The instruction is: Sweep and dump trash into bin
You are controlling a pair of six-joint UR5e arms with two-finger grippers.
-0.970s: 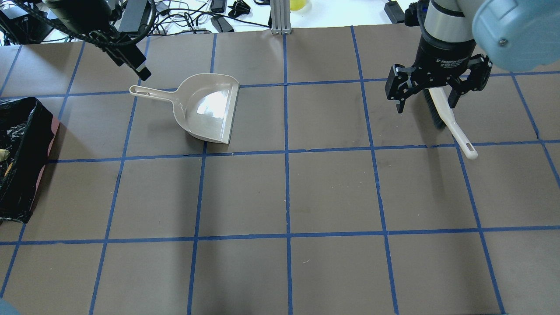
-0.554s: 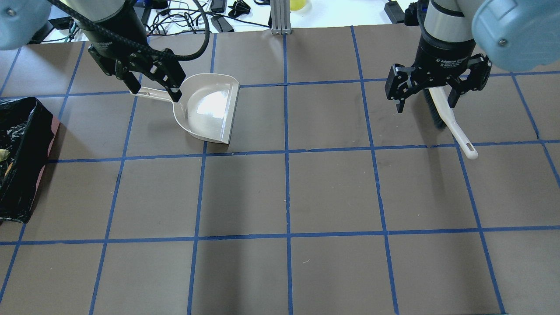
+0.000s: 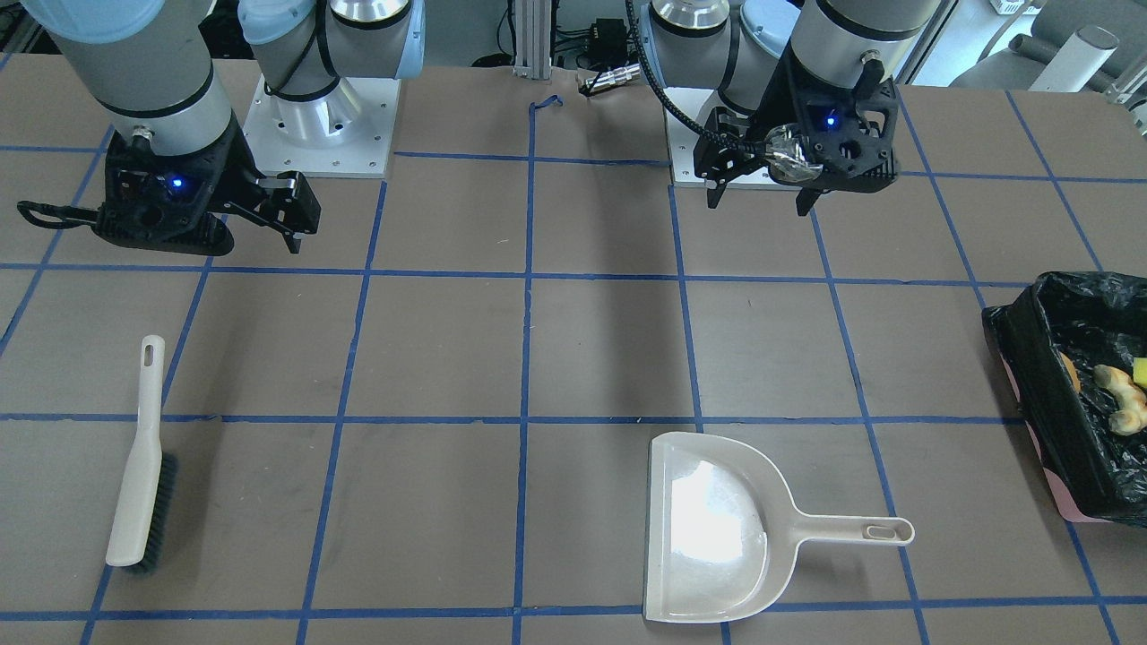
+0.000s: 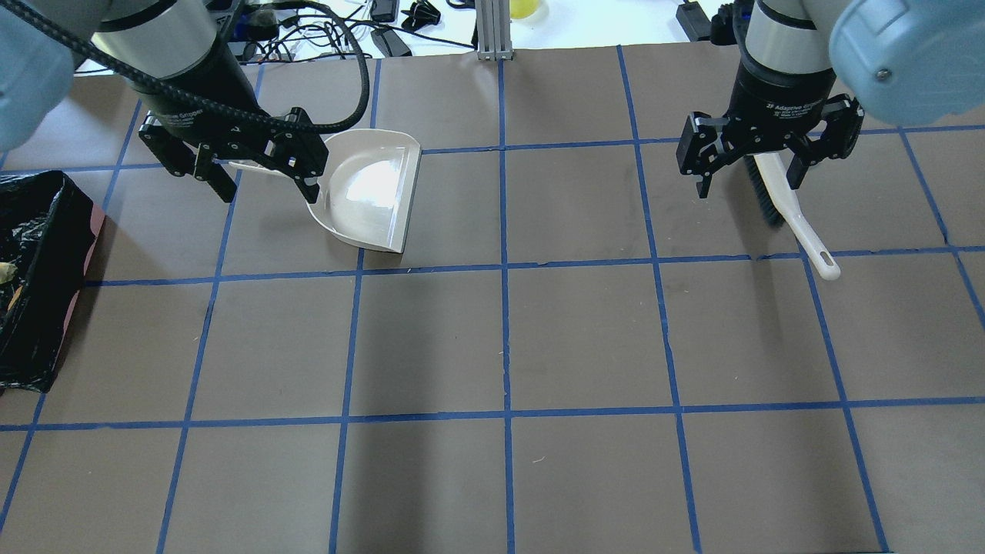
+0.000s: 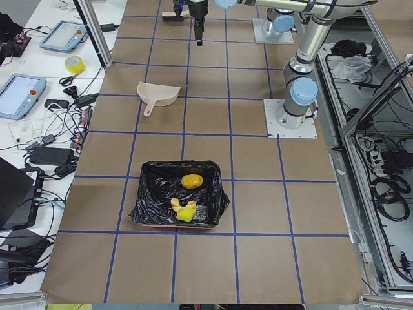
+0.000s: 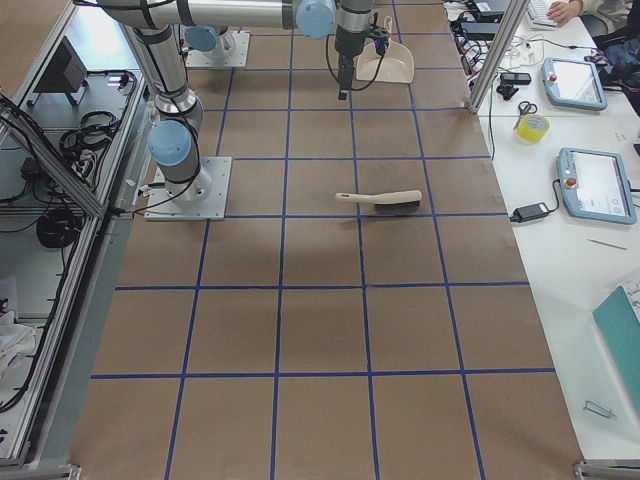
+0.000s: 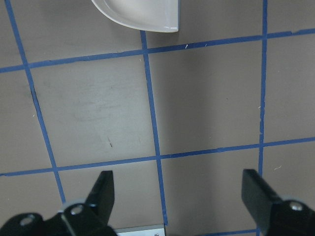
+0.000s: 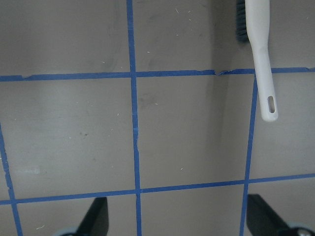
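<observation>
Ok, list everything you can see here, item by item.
dustpan: one, beige, empty, on the table's robot-left half
brush: one, white handle with dark bristles, lying on the table's robot-right half
bin: one, pink with a black bag liner, at the table's robot-left end
trash: three pieces (tan-brown lump, yellow wedge, pale crescent), all inside the bin
table: one, brown with a blue tape grid
side bench: one, white, along the table's far edge
tape roll: one, yellow, on the side bench
tablets: two, blue-grey, on the side bench
left gripper: one, black, open, raised over bare table
right gripper: one, black, open, raised over bare table
</observation>
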